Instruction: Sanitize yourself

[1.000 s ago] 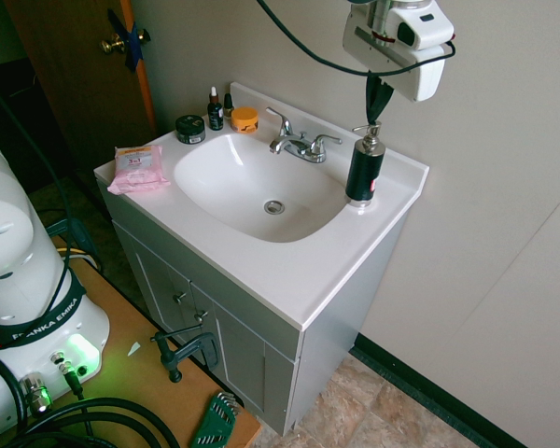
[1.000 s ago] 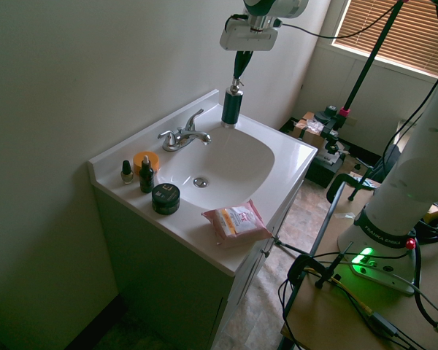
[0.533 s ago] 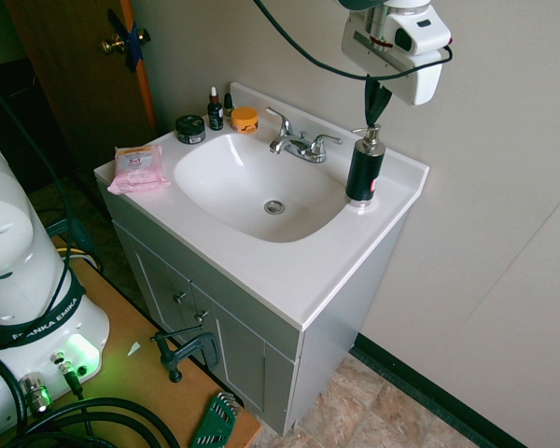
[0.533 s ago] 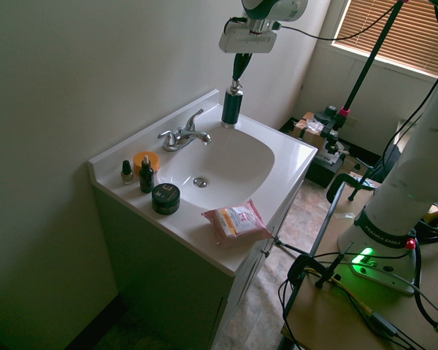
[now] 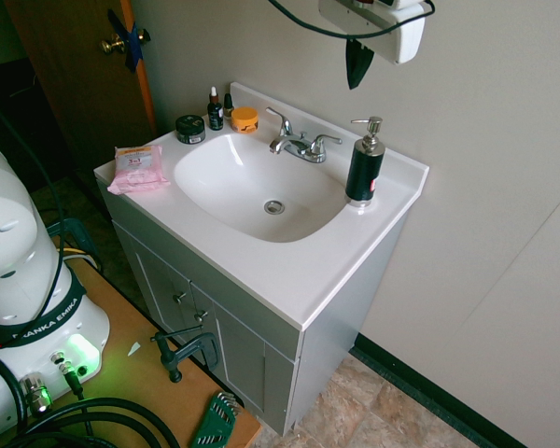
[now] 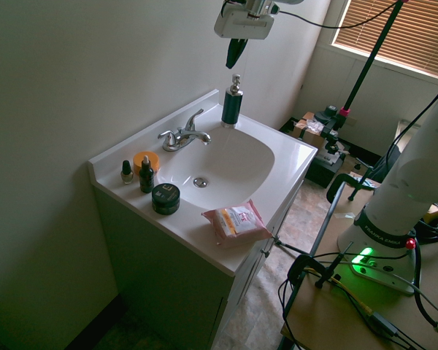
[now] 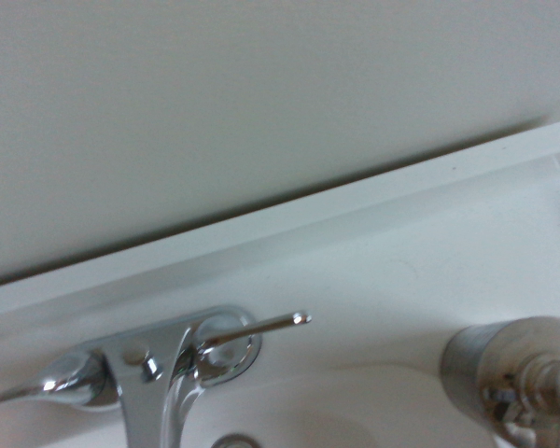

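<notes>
My gripper (image 5: pixel 357 77) hangs shut and empty from its white head (image 5: pixel 378 26) at the top of the first exterior view, well above the counter. The same gripper (image 6: pixel 234 58) shows in the second exterior view, a short way above the pump bottle (image 6: pixel 231 103). That bottle (image 5: pixel 364 164) is black with a silver pump head and stands at the sink's back right corner, apart from the fingers. In the wrist view the bottle's silver top (image 7: pixel 513 369) shows beside the chrome faucet (image 7: pixel 163 369).
A white sink basin (image 5: pixel 219 191) fills the vanity top. Behind it are the faucet (image 5: pixel 299 142), an orange tin (image 5: pixel 245 119), small dropper bottles (image 5: pixel 215 109) and a dark jar (image 5: pixel 189 129). A pink wipes pack (image 5: pixel 135 168) lies at the left corner. The wall is close behind.
The gripper has risen up and to the side from the pump head, where its fingertips rested a second ago. The bottle stays in place.
</notes>
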Action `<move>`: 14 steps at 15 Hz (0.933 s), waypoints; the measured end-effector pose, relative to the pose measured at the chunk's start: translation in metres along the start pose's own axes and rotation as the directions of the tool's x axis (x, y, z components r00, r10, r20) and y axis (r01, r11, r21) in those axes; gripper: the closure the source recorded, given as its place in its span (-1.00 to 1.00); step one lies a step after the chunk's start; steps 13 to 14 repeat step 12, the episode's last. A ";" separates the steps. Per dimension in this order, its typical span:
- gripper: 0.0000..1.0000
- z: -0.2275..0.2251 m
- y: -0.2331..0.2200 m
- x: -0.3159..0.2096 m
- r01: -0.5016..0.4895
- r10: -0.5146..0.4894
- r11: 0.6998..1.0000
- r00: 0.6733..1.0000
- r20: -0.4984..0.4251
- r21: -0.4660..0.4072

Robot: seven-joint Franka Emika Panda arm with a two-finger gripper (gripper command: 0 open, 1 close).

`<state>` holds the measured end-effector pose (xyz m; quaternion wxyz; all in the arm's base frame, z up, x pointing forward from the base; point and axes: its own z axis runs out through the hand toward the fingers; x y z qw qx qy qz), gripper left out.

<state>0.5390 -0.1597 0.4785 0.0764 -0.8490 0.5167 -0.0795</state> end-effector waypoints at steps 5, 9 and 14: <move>-1.00 0.019 0.008 -0.054 0.076 -0.074 0.997 0.996 0.046 -0.035; -1.00 0.044 0.025 -0.087 0.120 -0.115 0.990 0.991 0.067 -0.073; -1.00 0.062 0.037 -0.107 0.141 -0.133 0.986 0.988 0.083 -0.094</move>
